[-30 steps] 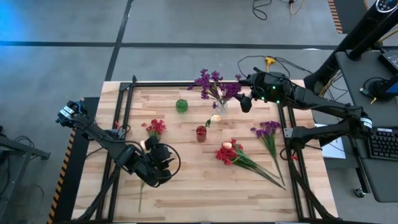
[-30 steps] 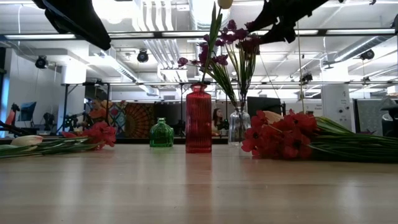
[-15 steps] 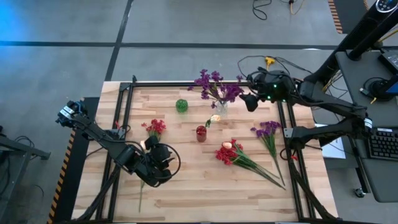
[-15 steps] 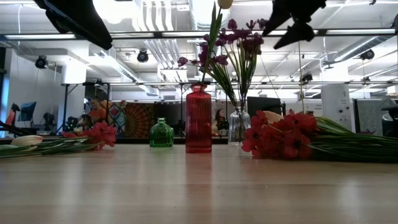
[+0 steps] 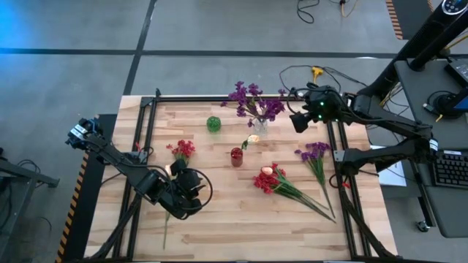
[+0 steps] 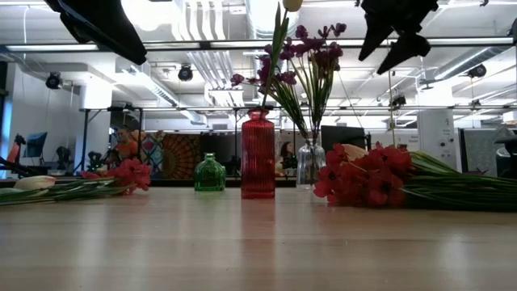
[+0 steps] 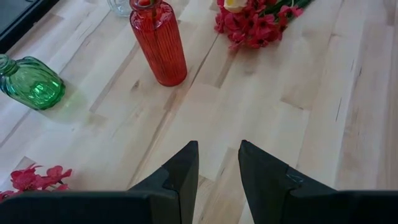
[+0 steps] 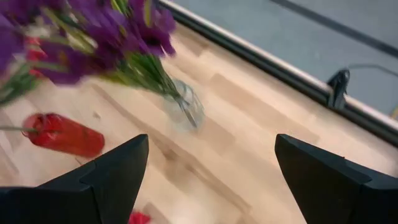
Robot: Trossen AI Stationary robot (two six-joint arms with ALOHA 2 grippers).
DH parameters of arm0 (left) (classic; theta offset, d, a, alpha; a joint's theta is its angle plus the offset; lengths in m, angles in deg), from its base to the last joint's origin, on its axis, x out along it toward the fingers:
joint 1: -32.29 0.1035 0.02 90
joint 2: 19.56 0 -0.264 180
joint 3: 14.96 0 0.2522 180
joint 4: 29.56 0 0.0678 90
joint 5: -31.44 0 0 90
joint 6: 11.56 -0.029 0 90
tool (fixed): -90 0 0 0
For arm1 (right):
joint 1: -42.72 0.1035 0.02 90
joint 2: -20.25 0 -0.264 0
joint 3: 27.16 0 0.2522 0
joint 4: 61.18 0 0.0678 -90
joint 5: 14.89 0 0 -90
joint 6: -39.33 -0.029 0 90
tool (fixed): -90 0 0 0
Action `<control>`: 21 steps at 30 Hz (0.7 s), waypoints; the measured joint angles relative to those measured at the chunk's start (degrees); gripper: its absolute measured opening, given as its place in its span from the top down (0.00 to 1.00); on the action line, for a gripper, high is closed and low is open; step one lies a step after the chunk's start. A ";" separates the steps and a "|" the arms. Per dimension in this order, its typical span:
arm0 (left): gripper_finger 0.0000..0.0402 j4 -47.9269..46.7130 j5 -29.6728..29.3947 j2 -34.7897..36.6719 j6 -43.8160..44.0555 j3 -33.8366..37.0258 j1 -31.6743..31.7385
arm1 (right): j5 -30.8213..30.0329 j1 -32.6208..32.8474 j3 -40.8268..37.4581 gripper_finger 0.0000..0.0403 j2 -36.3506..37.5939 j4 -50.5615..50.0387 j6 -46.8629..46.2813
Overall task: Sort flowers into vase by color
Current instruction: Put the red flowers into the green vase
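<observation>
**A:** Pale wooden planks make up the table (image 5: 219, 219), with a grey floor around it. Where do the flowers stand?

**B:** A purple bunch already sits in the small clear glass vase (image 5: 259, 126) at twelve o'clock on the table. The slim ribbed red glass vase (image 5: 236, 156) near the centre holds a single cream-tipped stem. The squat green glass bottle (image 5: 213, 123) at eleven looks empty.

**A:** And what is loose?

**B:** A purple sprig on a long green stem (image 5: 316, 159) lies at three o'clock, a red bundle with green stems (image 5: 281, 184) at four to five, and a small red sprig (image 5: 181, 150) at nine.

**A:** Which arm takes the purple one?

**B:** I'd judge the right. The right gripper (image 5: 299, 121) hangs open and empty just past the clear vase, and the sprig lies at about five o'clock from it, its stem running from blossoms at the near end down toward the table's front right. The left gripper (image 5: 183, 196) waits well above the table at seven o'clock, fingers parted and holding nothing.

**A:** Any change?

**B:** A second ago the right gripper was against the purple blossoms in the vase; it has drawn back toward the table's right edge.
</observation>
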 joint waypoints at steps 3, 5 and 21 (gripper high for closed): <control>0.76 0.00 0.01 0.00 0.00 0.00 0.00 | -0.01 0.00 0.00 0.15 0.00 -3.19 -1.60; 0.76 0.02 0.00 0.00 0.02 0.00 0.00 | -0.01 0.00 -0.05 0.15 0.00 -5.16 -2.42; 0.76 0.05 0.01 0.00 0.04 0.00 0.00 | 0.57 11.92 -6.62 0.15 0.09 -13.28 -12.10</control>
